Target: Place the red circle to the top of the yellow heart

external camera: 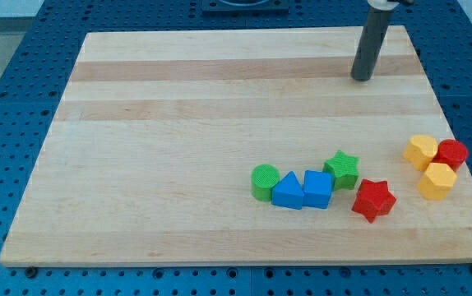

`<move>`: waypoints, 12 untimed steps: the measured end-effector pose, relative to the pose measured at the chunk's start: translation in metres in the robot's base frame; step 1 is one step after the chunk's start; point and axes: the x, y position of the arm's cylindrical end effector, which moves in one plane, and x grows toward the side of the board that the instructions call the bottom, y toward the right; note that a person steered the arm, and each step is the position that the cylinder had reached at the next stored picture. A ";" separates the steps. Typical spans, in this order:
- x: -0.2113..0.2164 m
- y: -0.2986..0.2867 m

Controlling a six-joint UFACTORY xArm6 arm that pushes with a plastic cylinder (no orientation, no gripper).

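Right now you have my tip [361, 78] resting on the wooden worktop [178, 123] near the view's top right, well apart from every block. There is no pincer on this arm, only the dark rod, so nothing is open, closed or gripped. You will find the red circle [451, 154] near the view's right edge, touching the right side of a yellow block [421, 151] whose shape looks like the heart, though you cannot be sure of it from here. A second yellow block [437, 181], roughly hexagonal, sits just below these two and touches them. Further toward the view's left, you see a loose row along the lower part of the board: a green cylinder [264, 182], a blue triangle [287, 191] just beside it, a blue cube [318, 189] touching the triangle, a green star [342, 169] at the cube's upper right, and a red star [373, 200] just to the lower right of the green one.
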 end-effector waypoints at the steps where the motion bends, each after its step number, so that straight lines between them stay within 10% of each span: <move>1: 0.059 -0.003; 6: 0.067 0.159; 9: 0.172 0.156; 12: 0.186 0.140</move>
